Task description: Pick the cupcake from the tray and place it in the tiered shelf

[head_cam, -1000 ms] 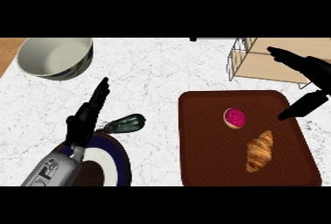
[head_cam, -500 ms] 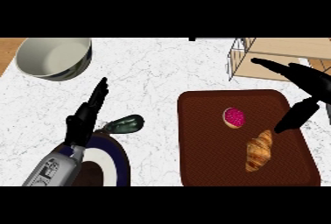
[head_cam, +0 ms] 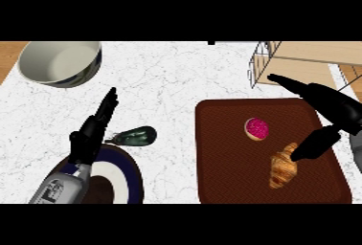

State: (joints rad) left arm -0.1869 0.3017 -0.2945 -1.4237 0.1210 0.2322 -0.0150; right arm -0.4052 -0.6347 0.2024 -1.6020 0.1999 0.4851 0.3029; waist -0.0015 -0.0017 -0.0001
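Cupcake [head_cam: 256, 128] sits untouched near the middle of the tray [head_cam: 219, 158], just above the croissant [head_cam: 283, 165]. The right hand [head_cam: 331, 115] hangs over the tray's right edge, fingers spread and holding nothing, likely lining up a grasp. The shelf [head_cam: 297, 62] waits just beyond. The left hand [head_cam: 90, 134] rests open, fingers straight, above the plate [head_cam: 124, 172] on the surface [head_cam: 170, 81].

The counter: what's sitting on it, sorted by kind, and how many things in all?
Baked goods: 2, the cupcake and the croissant, both on the tray.
Vegetables: 1, the dark green eggplant.
Dishes: 2, the bowl and the blue-rimmed plate.
Trays: 1, the brown tray.
Shelves: 1, the tiered shelf.
Total: 7
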